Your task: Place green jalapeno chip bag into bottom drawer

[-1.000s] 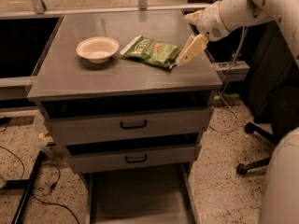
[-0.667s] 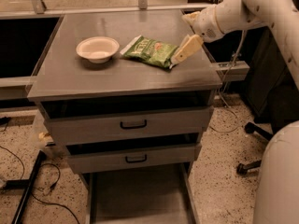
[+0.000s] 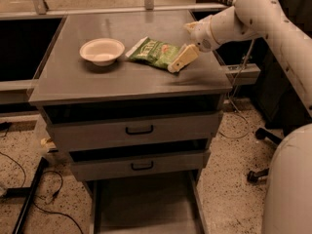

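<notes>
A crinkly green foil chip bag (image 3: 155,52) lies upper centre on the grey metal worktop (image 3: 122,79). The cream gripper (image 3: 176,65) touches its right end; how far open it is, I cannot tell.

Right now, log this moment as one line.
gripper: at end of crinkly green foil chip bag | bag: lying on grey cabinet top | bottom grey metal drawer: pulled out, bag not in it

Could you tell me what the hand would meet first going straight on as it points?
Probably the green jalapeno chip bag: the hand slants down at its nearest end, though depth is unclear.
</notes>
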Motion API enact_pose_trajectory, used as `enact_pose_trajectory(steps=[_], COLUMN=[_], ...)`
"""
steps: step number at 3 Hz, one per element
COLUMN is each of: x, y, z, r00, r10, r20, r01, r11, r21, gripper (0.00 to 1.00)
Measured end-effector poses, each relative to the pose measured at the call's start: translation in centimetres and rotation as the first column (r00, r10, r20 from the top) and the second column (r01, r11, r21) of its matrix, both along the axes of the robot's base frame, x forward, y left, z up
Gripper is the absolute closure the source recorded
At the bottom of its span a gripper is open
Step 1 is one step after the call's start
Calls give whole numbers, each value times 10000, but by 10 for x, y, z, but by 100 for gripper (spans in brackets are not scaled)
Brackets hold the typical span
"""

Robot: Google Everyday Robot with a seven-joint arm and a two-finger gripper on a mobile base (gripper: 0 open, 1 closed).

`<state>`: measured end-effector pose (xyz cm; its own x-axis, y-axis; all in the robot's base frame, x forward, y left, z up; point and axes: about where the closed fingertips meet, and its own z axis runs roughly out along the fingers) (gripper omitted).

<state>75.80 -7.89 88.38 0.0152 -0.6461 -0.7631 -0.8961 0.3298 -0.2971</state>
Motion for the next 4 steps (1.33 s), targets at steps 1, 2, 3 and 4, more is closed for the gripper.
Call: enact_pose_trajectory(steps=[1, 2, 3, 4], x=[1, 2, 4, 4], y=[5, 9, 14, 15], z=[-16, -24, -32, -32], r00=[9995, 9984, 9953, 9953], r10=[-190, -312, -215, -206], r20=[-260, -476, -945, -950], r01=[196, 336, 291, 283], r11=[9996, 9982, 9964, 9964], r21=[213, 497, 796, 800], gripper=[0, 0, 0, 19])
